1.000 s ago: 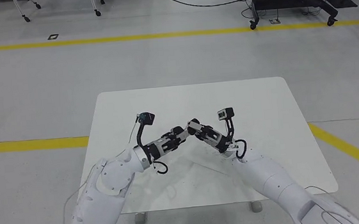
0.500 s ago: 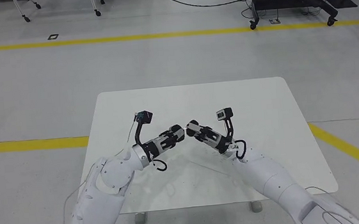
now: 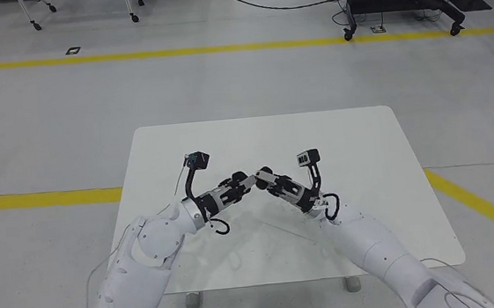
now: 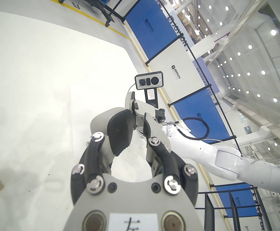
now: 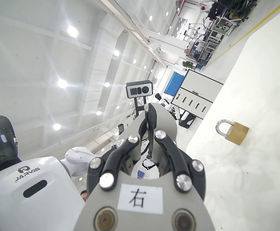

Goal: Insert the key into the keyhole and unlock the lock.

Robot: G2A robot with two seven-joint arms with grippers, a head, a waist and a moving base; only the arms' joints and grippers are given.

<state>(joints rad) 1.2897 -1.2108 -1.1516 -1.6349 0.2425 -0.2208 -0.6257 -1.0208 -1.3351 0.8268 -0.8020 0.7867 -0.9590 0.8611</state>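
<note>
A brass padlock (image 5: 237,133) with a shut steel shackle lies flat on the white table (image 5: 245,186), off to one side of my right gripper (image 5: 149,108). That gripper is held up above the table with its pads pressed together. In the left wrist view a small metal piece, apparently the key (image 4: 131,102), sticks out of the right gripper's tips (image 4: 133,102). My left gripper (image 4: 136,117) is open, tip to tip with the right one. In the top view the two grippers, left (image 3: 242,182) and right (image 3: 260,174), meet over the middle of the table.
The white table (image 3: 361,144) has bare surface on all sides of the arms. Each wrist carries a small camera on a stalk (image 3: 308,158), standing up close to where the grippers meet.
One second ago the gripper tips were together; half a second ago they had drawn apart. Now they have closed the gap again, slightly farther to the left.
</note>
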